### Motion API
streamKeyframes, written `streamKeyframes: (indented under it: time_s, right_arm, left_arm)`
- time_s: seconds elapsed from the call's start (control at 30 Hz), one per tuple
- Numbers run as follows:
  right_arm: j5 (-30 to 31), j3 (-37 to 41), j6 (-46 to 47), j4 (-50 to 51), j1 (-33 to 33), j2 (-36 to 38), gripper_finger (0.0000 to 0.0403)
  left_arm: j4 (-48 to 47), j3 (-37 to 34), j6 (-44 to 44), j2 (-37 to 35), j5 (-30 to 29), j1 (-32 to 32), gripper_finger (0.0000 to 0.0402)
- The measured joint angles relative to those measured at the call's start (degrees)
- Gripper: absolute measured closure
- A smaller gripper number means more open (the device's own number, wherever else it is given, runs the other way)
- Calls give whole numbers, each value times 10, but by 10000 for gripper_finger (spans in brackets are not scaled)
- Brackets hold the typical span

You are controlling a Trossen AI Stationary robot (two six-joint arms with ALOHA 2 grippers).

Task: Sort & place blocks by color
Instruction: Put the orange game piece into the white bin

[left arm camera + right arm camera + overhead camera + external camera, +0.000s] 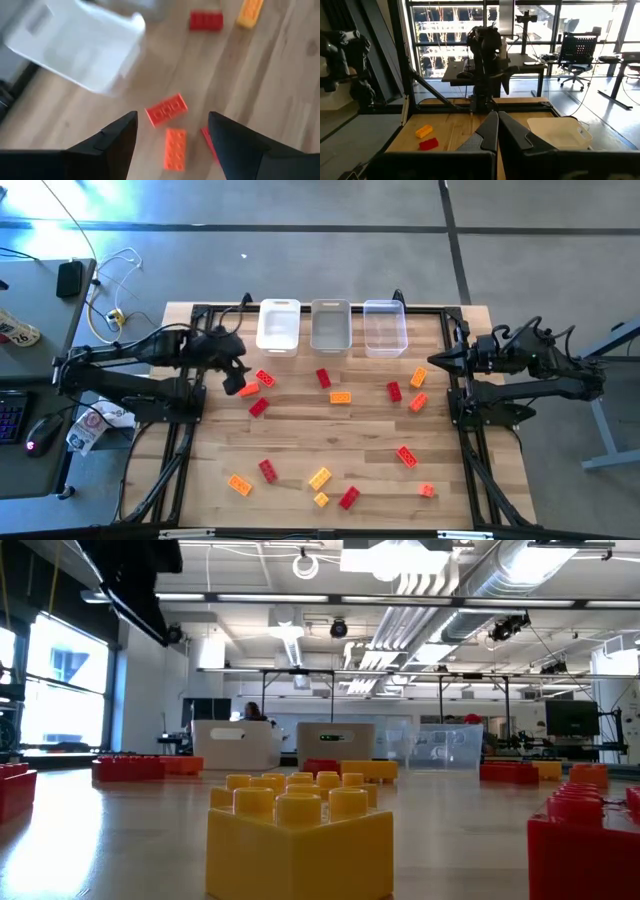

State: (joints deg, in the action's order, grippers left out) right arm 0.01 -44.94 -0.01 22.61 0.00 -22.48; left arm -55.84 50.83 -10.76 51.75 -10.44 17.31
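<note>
Several small studded blocks in red, orange-red and orange-yellow lie flat and scattered on the wooden table [330,435]. My left gripper [235,385] hangs open above the left cluster, slanting down. Below its fingers are an orange-red block [166,109], an orange block [175,148] and a red block [206,135] half hidden by one finger. It touches none of them. My right gripper [432,361] waits shut and level at the table's right edge, also seen as my right gripper [496,120] in its wrist view.
Three bins stand in a row at the far edge: white [279,326], grey [331,327], clear [385,328]. More blocks lie mid-table [340,396] and near the front edge [320,477]. A yellow block [300,840] fills the low view's foreground. Metal frame rails run along both sides.
</note>
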Motion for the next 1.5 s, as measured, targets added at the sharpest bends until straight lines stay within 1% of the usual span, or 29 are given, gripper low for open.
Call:
streamKeyframes:
  time_s: [0.2, 0.37, 0.53, 1.0, 1.17, 1.33, 1.5]
  right_arm:
    - [0, 0, 0, 0, 0, 0, 402]
    - [0, 0, 0, 0, 0, 0, 402]
    - [0, 0, 0, 0, 0, 0, 402]
    - [0, 0, 0, 0, 0, 0, 402]
    - [0, 0, 0, 0, 0, 0, 402]
    - [0, 0, 0, 0, 0, 0, 402]
    - [0, 0, 0, 0, 0, 0, 402]
  left_arm:
    - [-14, 0, -11, 50, 23, 7, 170]
    - [-14, 0, 11, 98, 62, 7, 170]
    - [-14, 0, 7, 151, 82, 7, 170]
    - [-40, 0, 2, 285, 83, 7, 170]
    - [-40, 0, 3, 319, 80, 7, 170]
    - [-39, 0, 4, 349, 59, 7, 170]
    - [-39, 0, 4, 377, 57, 7, 170]
